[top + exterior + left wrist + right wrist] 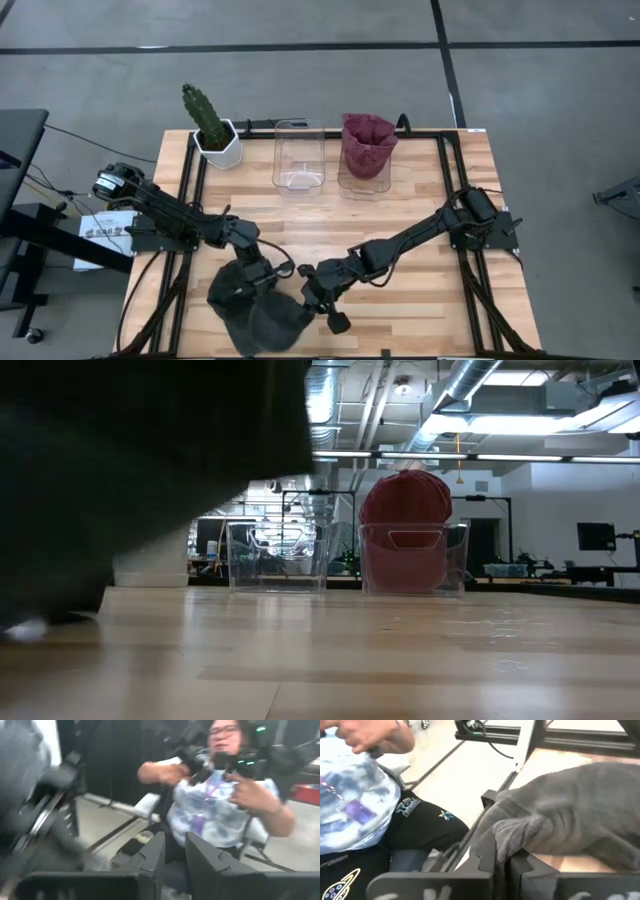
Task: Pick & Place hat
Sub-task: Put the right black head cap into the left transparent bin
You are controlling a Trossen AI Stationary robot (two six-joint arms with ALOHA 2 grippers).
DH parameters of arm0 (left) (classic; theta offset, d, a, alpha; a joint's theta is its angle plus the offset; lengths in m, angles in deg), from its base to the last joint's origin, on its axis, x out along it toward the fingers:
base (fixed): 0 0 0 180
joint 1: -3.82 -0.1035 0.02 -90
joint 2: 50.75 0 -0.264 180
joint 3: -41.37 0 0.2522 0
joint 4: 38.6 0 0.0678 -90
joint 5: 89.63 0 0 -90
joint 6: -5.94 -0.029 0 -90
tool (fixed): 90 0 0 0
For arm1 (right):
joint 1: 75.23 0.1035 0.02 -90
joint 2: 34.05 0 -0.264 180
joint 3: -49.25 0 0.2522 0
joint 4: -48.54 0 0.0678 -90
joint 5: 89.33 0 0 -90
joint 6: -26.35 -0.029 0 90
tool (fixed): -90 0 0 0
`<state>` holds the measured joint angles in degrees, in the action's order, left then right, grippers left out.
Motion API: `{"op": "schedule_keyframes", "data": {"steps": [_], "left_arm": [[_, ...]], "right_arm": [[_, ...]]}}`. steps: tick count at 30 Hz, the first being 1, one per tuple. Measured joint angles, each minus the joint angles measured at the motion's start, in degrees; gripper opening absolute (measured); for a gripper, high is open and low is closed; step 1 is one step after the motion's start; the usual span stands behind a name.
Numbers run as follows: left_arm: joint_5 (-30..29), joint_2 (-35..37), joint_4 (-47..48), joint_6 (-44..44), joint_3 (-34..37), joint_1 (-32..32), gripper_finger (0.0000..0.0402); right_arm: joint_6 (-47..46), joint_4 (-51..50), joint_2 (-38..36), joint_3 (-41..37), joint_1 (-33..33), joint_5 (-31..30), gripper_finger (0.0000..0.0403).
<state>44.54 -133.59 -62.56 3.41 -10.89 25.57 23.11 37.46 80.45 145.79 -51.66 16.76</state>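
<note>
Grey hat is held up over the near table edge; right gripper is clamped on a fold of its rim, left gripper is at the hat's other side, fingers a narrow gap apart, nothing seen between them. Farther back: an empty clear bin, then a bin holding a maroon hat, with a potted cactus at the far left corner.

Wooden table: grey hat, two clear bins, potted cactus.
</note>
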Motion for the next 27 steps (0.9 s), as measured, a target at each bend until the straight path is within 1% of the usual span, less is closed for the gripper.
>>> {"op": "schedule_keyframes", "data": {"steps": [2,5,8,11,13,16,19,24,27], "left_arm": [[-3.30,0.00,0.82,0.22,0.00,-0.01,0.0088],[-9.66,0.00,0.79,-0.02,0.00,-0.02,0.0097],[-15.35,0.00,0.25,-0.15,0.00,-0.02,0.0099],[-19.00,0.00,0.32,-0.17,0.00,-0.34,0.0098],[-20.24,0.00,0.05,-0.35,0.00,-0.78,0.0097],[-20.55,-0.02,-1.77,-2.73,0.00,-1.37,0.0098],[-20.39,-0.02,-4.27,-3.21,0.00,-1.31,0.0097],[-20.37,-0.04,-5.20,-3.23,0.00,-1.36,0.0099],[-20.42,-0.19,-5.24,-3.23,0.00,-1.66,0.0098]], "right_arm": [[0.30,-1.40,-1.05,0.01,0.74,-1.06,0.0001],[1.66,-3.54,-2.71,0.05,1.85,-4.83,0.0001],[2.71,-6.21,-4.43,0.05,3.18,-8.37,0.0001],[3.75,-9.29,-6.63,0.05,4.53,-10.82,0.0000],[4.14,-11.30,-8.00,0.05,5.11,-12.07,0.0000],[5.22,-14.53,-9.61,0.05,5.71,-13.72,0.0000],[5.23,-16.97,-10.75,0.07,5.43,-14.71,0.0000],[5.38,-18.96,-10.89,0.07,5.13,-14.65,0.0000],[6.59,-19.45,-10.89,0.07,5.18,-12.39,0.0000]]}}
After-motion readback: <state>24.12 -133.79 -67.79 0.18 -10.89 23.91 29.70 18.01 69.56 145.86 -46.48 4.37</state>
